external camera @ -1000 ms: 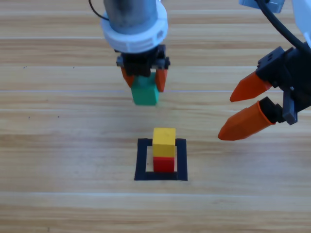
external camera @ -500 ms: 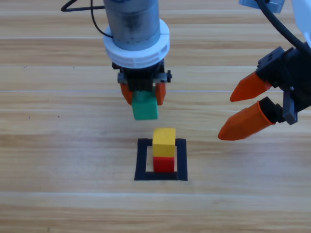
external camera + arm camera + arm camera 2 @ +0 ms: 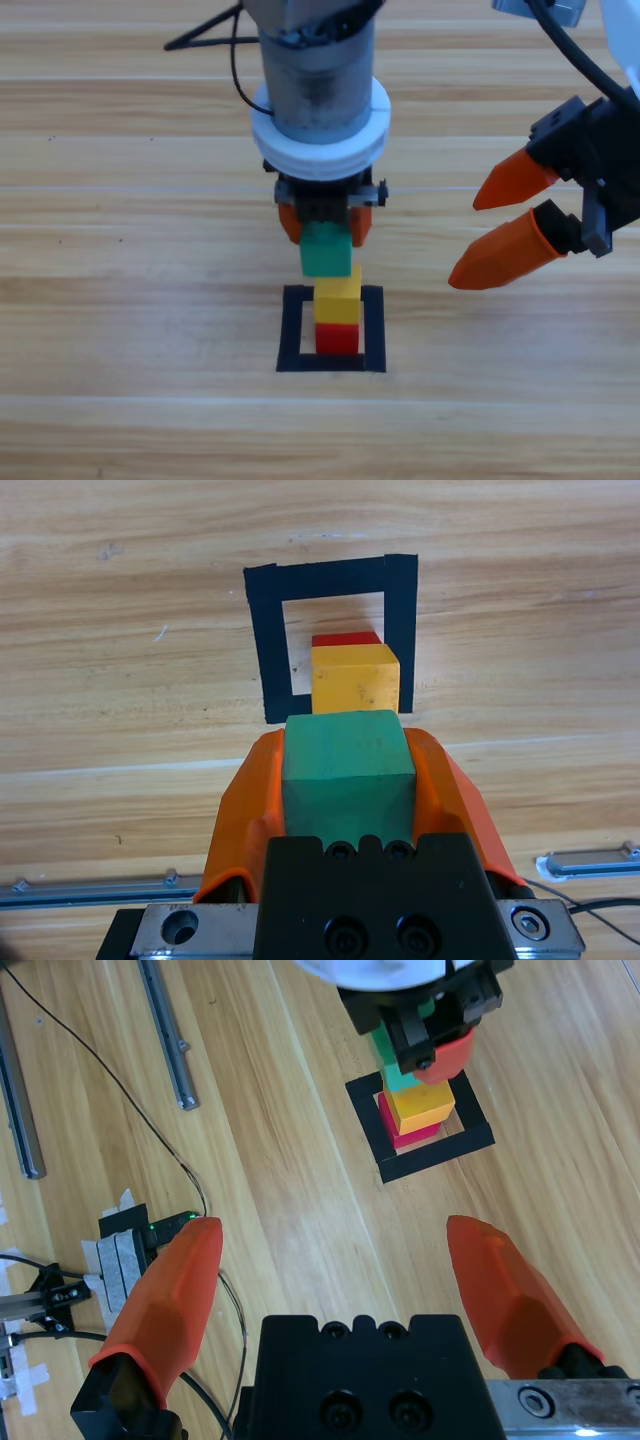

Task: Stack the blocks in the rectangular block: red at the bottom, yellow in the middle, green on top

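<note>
The left gripper (image 3: 325,222) is clamped on the green cube (image 3: 326,250), one orange jaw flat against each side face, cube seated deep between them with its front face proud of the tips. The cube reads as light, rigid and matte, so it probably won't slip or crush; opposite flat faces are the right place to grip, as done. Just ahead of the fingertips stands the yellow cube (image 3: 354,676) on the red cube (image 3: 345,638), both inside the black tape square (image 3: 265,645). A two-high stack is likely tippy, so any sideways nudge on release could topple it. Against a second ago, the left gripper has travelled from well behind the square to directly beside and above the yellow cube. The right gripper (image 3: 505,232) waits off to the side, jaws spread wide, empty, unchanged.
</note>
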